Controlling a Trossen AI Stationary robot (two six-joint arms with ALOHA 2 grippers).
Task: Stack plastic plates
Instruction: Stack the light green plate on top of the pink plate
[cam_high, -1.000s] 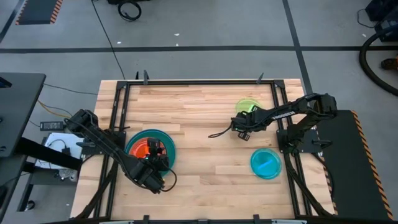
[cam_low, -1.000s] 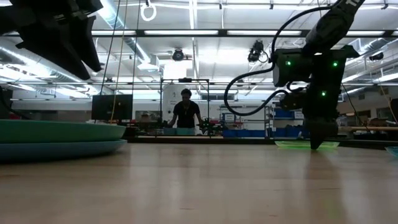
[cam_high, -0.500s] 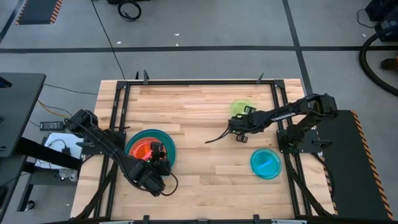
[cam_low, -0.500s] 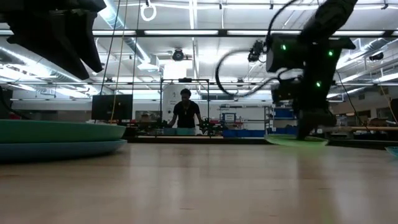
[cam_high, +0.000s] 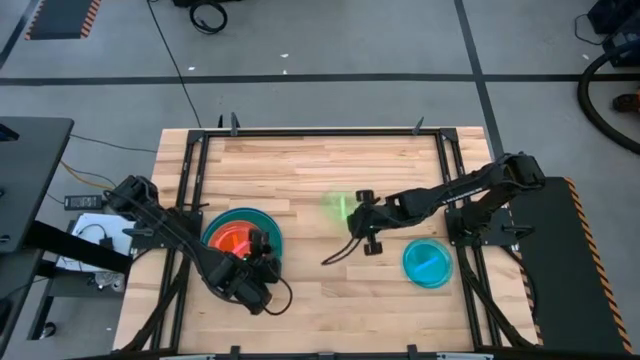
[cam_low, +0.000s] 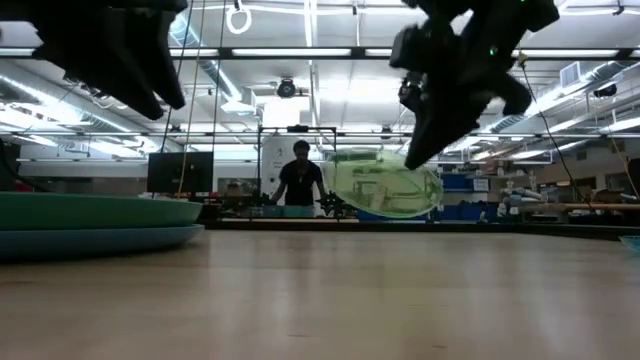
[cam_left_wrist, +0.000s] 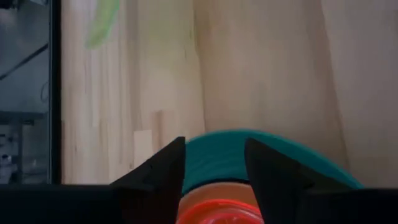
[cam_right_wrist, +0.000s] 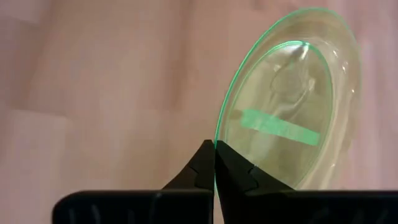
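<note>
Right end effector (cam_right_wrist: 214, 163) pinches green plate (cam_right_wrist: 292, 99) rim; no writing legible.

The table (cam_high: 320, 160) holds 1 stack of plates (cam_high: 240, 238) with an orange plate (cam_high: 228, 240) on top. Beyond it are 1 green plate (cam_high: 338, 207) and 1 cyan plate (cam_high: 428, 263). 2 arms work there, and 1 person (cam_low: 301, 178) stands in the room behind.
</note>
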